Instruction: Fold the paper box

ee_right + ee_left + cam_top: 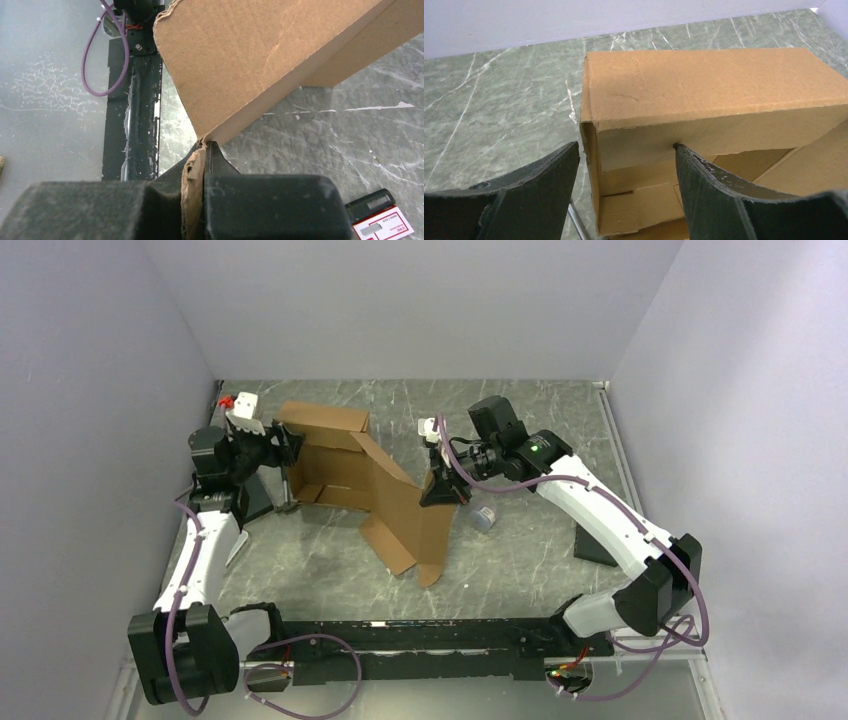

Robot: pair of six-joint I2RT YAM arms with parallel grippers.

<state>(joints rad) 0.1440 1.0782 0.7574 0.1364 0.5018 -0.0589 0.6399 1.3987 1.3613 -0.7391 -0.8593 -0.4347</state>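
Note:
The paper box (350,465) is brown cardboard, partly folded, with a raised back wall and a long flap (410,525) sloping down toward the near edge. My left gripper (287,455) is at the box's left end. In the left wrist view the left gripper (625,145) is open, its fingers (549,190) straddling the box's end wall (591,175) without pressing it. My right gripper (440,490) is at the flap's right edge. Seen from the right wrist, the right gripper (204,150) is shut on the cardboard edge, and the panel (250,55) rises ahead of it.
A small grey-blue cylinder (484,519) lies right of the flap. A black pad (597,548) sits at the right, and a red-and-white card (382,222) lies by a black item. A black rail (420,640) runs along the near edge. A thin metal rod (576,225) lies under the left fingers.

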